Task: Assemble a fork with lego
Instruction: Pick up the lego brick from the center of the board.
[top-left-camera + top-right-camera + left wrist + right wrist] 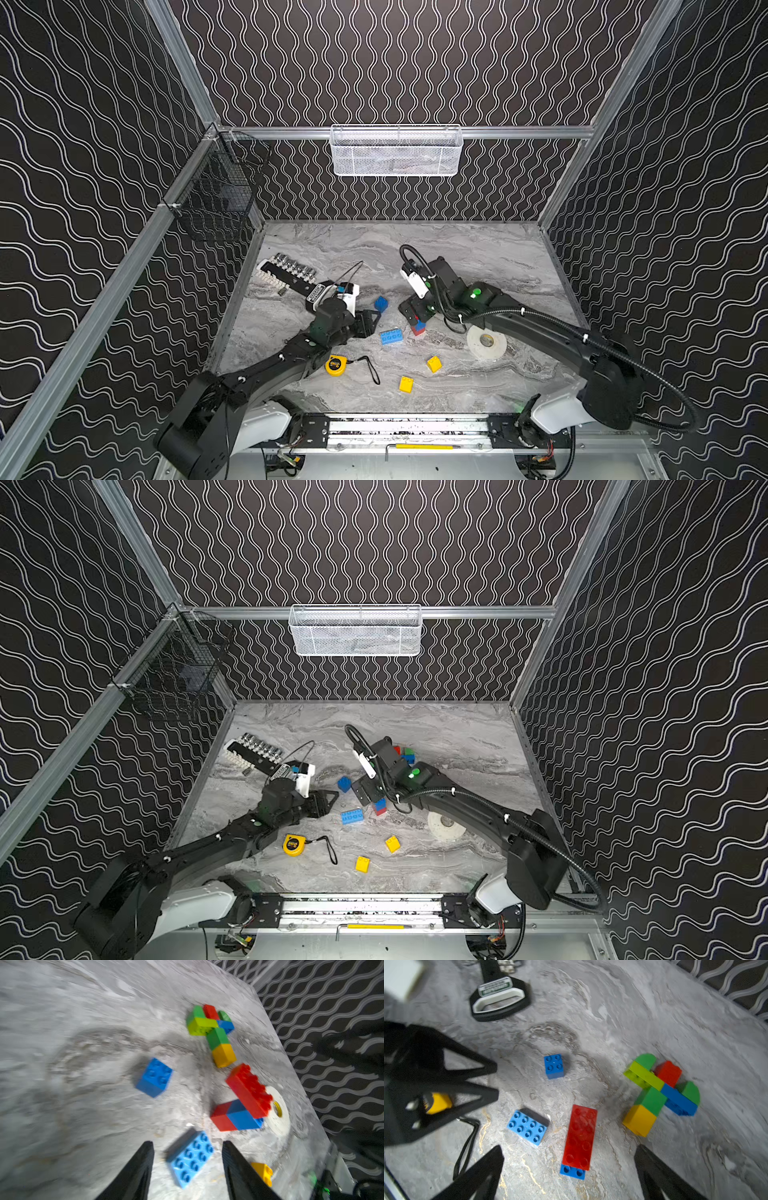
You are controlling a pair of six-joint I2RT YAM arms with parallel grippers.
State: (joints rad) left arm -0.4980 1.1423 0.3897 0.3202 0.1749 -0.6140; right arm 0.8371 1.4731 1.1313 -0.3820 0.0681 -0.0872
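The half-built fork (pixel 660 1088) lies flat on the table (pixel 654 1012). It has three prongs in green, red and green, a crossbar of lime and blue, and a handle of green and yellow. Near the handle end, a long red brick (pixel 580 1136) rests on a red-and-blue pair (pixel 234 1118), whose blue studs peek out under one end. From the left wrist it looks tilted, so it is probably not pressed home.

The right gripper (pixel 569 1148) hovers over that red brick, jaws spread wide and touching nothing. The left gripper (pixel 187 1144) is half spread and empty above a light-blue brick (pixel 191 1157). A dark-blue square brick (pixel 154 1077) stands farther off. A roll of tape (pixel 278 1109) lies just beside the stack.

The step in hand seems to be lengthening the handle. To do it well, the right gripper should close across the red brick's narrow sides and seat it squarely. The piece should then meet the yellow end stud to socket, while the left gripper steadies the crossbar so the fork cannot slide. The push should be straight and clear of the tape.
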